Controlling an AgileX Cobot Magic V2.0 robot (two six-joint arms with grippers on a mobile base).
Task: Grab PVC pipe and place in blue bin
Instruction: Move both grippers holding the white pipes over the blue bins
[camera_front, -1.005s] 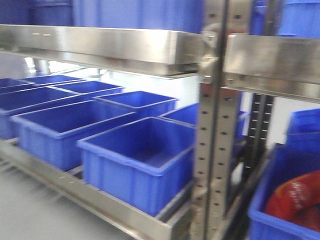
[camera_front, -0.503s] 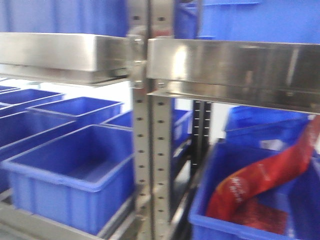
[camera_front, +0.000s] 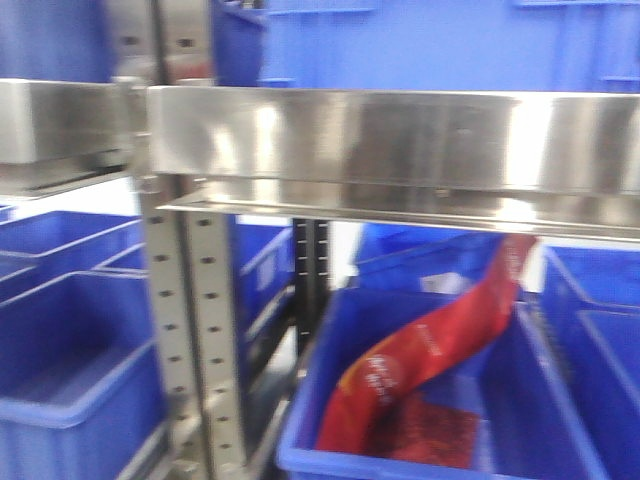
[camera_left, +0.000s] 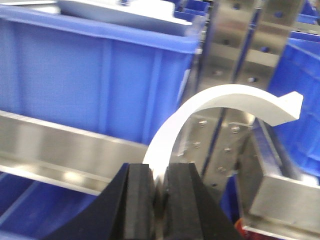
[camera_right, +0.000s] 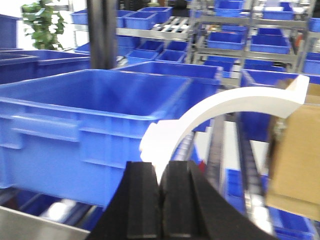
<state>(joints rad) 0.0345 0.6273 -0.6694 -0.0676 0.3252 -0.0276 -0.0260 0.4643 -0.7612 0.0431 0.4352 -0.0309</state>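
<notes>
No PVC pipe shows in any view. Blue bins fill the steel racks; the nearest one (camera_front: 300, 455) in the front view holds a red plastic bag (camera_front: 430, 350). My left gripper (camera_left: 159, 172) has its black jaws pressed nearly together, in front of a blue bin (camera_left: 90, 70) on an upper shelf. A white curved piece (camera_left: 235, 100) arches up from behind the jaws. My right gripper (camera_right: 161, 170) is shut, facing a large blue bin (camera_right: 75, 115). The same kind of white arc (camera_right: 230, 102) rises behind it.
A steel shelf rail (camera_front: 400, 140) crosses the front view at head height, with a perforated upright post (camera_front: 190, 330) at left. More blue bins (camera_front: 60, 330) sit left of the post. A cardboard box (camera_right: 295, 165) stands at the right in the right wrist view.
The front view has swept to the right. The upright post slid from right of centre to the left, and the bin with the red bag came to the middle.
</notes>
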